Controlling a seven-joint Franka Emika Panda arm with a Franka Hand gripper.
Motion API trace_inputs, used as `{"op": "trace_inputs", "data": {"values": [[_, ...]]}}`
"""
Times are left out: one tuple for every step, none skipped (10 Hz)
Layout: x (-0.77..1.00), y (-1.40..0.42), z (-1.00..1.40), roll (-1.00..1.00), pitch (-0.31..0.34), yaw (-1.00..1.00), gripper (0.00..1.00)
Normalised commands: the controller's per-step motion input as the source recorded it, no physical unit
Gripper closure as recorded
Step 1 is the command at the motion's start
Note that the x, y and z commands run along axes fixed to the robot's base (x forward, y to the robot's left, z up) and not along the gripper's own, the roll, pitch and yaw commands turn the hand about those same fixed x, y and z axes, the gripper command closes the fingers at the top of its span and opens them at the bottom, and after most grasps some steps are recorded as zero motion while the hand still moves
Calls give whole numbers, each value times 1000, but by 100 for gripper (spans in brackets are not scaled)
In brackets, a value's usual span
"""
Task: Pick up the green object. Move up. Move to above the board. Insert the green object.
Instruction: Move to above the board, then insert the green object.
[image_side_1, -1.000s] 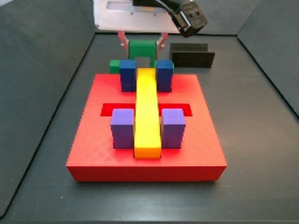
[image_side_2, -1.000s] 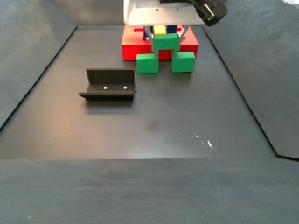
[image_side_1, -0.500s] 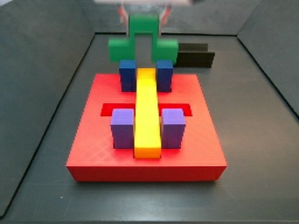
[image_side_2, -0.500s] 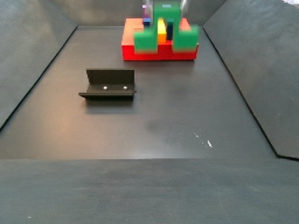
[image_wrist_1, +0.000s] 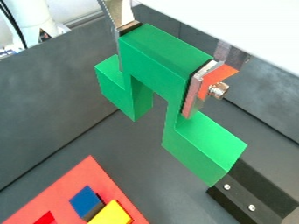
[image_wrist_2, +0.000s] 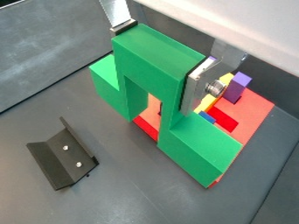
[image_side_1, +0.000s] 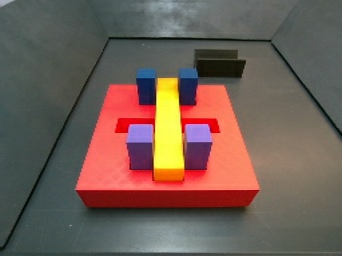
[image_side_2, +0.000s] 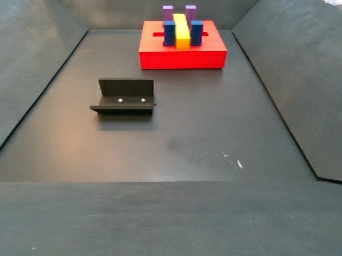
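Lying on a dark matte floor between grey walls, the board (image_side_1: 167, 150) sits near the fixture (image_side_2: 123, 97). Above, the gripper (image_wrist_1: 163, 54) clamps the green object (image_wrist_1: 163, 101), side cubes hanging downward.

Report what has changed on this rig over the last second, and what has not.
The tool, clamped on the green bridge-shaped block, has carried it straight up from the floor behind the thick red square board and out of both side views; only the wrist views show the block now. The board's yellow bar, its blue and purple blocks, and the dark L-shaped fixture have not moved.
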Motion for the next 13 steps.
{"op": "trace_inputs", "data": {"values": [[37, 6, 178, -59, 48, -1, 100], [93, -1400, 390, 47, 144, -225, 100], [86, -1400, 363, 49, 148, -218, 100], [107, -1400, 370, 124, 156, -101, 100], [167, -1400, 361, 69, 154, -58, 100], [159, -808, 207, 58, 164, -15, 100], [138, -470, 123, 59, 156, -6, 100], [89, -235, 71, 47, 122, -2, 100], [65, -186, 63, 54, 102, 5, 100], [0, 0, 0, -23, 13, 0, 100], [0, -31, 0, 17, 0, 0, 100], [303, -94, -31, 49, 146, -111, 100], [549, -303, -449, 0, 1, -137, 100]]}}
